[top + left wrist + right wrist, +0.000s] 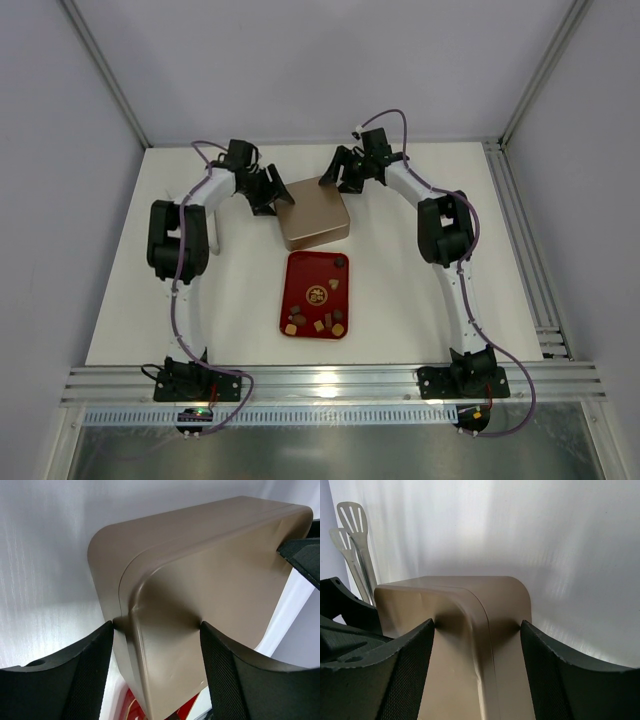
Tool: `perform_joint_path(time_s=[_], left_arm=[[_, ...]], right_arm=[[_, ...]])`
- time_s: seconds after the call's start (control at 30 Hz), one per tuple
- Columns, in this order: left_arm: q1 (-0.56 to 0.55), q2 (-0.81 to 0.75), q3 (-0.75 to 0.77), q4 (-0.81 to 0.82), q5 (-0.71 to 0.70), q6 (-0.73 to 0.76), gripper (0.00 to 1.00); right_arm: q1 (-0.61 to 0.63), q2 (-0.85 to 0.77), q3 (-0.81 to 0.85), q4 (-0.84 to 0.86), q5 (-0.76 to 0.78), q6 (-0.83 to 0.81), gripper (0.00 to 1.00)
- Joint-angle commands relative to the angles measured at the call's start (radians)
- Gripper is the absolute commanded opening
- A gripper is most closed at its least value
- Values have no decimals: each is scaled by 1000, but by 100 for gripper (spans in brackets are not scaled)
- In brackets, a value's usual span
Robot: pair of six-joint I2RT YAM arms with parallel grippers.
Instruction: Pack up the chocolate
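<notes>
Chocolate (319,325) lay scattered on the red tray (300,262) in small brown and tan pieces. Most were gathered toward the tray's near end, a few sat around its middle, and one dark round piece lay alone by the far right corner. None of it was in the golden-brown tin (313,215), which sat just beyond the tray's far edge with its lid (210,570) on, turned slightly askew on the white worktop (420,300).

The left gripper (272,200) was at the tin's left corner. In the left wrist view its jaws were spread wide, with the rounded corner between them and a fingertip (107,630) seeming to meet the metal at the lid seam. Whether it was actually clenched on the tin I cannot tell.

The right gripper (335,180) was at the tin's far right corner. It straddled that corner in the same way, jaws wide and black fingers (425,630) close against both sides, and again I cannot tell whether it was grasping or only resting there.

Slotted metal tongs (351,520) showed beyond the tin in the right wrist view
</notes>
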Motion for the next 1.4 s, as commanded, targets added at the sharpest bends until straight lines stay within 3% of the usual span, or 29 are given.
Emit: perform_joint_path(time_s=[0.0, 0.27, 0.5, 0.77, 0.83, 1.07, 1.37], left_arm=[[4, 101, -15, -71, -140, 49, 59], [19, 160, 127, -165, -151, 102, 72], [19, 168, 279, -231, -163, 170, 83], [24, 41, 344, -232, -252, 224, 87], [25, -17, 337, -233, -278, 225, 86], [22, -253, 169, -210, -266, 204, 86], [-30, -702, -231, -167, -288, 234, 86]], right_arm=[[20, -51, -17, 6, -25, 16, 70], [20, -100, -95, 49, -6, 18, 70], [-7, -117, -43, 51, -12, -9, 80], [-65, -233, -46, 80, 18, -18, 88], [-79, -296, -87, 86, 41, -30, 94], [-82, -606, -409, 167, 156, -55, 100], [-82, -1084, -842, 215, 264, -84, 100]])
